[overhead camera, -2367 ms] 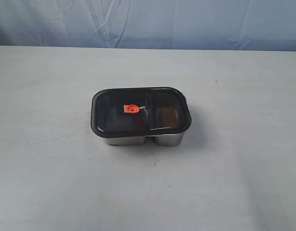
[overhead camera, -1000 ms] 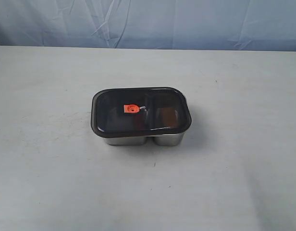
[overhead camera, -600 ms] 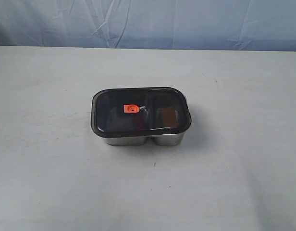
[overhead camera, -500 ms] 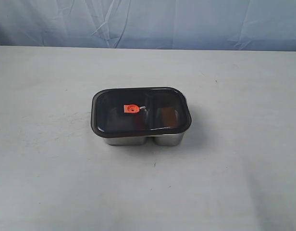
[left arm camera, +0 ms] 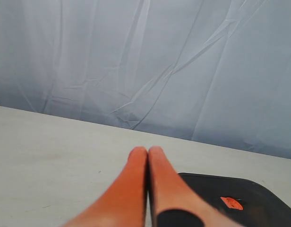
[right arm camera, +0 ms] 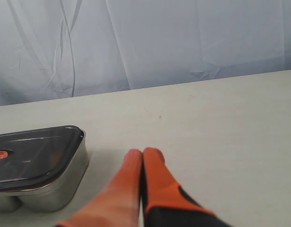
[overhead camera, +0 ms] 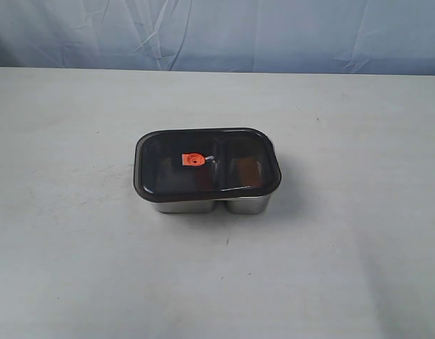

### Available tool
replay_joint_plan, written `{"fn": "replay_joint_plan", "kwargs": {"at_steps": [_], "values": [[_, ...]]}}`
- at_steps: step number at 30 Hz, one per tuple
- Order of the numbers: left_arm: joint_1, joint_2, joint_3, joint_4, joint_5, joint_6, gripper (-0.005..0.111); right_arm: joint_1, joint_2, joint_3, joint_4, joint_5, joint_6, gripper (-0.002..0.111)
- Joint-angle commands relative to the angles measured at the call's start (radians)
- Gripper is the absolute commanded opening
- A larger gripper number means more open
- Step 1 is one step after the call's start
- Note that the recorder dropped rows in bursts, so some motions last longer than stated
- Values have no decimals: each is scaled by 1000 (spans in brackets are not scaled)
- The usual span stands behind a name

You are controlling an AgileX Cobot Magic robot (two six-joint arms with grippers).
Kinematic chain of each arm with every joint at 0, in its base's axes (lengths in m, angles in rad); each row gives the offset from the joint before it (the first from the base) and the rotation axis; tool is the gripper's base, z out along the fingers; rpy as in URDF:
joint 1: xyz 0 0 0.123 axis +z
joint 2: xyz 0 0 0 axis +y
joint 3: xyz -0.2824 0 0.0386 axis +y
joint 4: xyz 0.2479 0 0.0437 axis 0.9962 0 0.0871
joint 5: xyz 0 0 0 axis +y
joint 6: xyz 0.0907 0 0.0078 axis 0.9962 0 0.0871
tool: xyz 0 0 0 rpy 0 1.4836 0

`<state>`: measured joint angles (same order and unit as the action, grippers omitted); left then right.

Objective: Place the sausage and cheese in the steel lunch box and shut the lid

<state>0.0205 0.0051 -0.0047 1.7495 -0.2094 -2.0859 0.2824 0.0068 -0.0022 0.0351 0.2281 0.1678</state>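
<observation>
The box has not moved: the lid [overhead camera: 207, 163] sits on the box [overhead camera: 203, 205], both jaws closed, holding nothing. The job looks done.

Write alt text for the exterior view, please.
A steel lunch box with its dark lid on sits centred on a pale table, an orange tab on the lid. Wrinkled blue cloth hangs behind.

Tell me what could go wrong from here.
1. The dark lid hides the contents: neither sausage nor cheese can be clearly made out, so the steel lunch box may be closed without one.
2. Whether the lid is pressed down all round cannot be told; if it only rests there, it might slip off when the box is moved.
</observation>
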Motion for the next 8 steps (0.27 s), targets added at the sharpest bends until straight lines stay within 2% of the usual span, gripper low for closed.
{"fn": "replay_joint_plan", "kwargs": {"at_steps": [1,8], "values": [[-2,-5,5,-5,-6,3,0,-3,-7,2,1,-1,-3,-1],[-2,-5,5,-5,-6,3,0,-3,-7,2,1,5,-3,-1]]}}
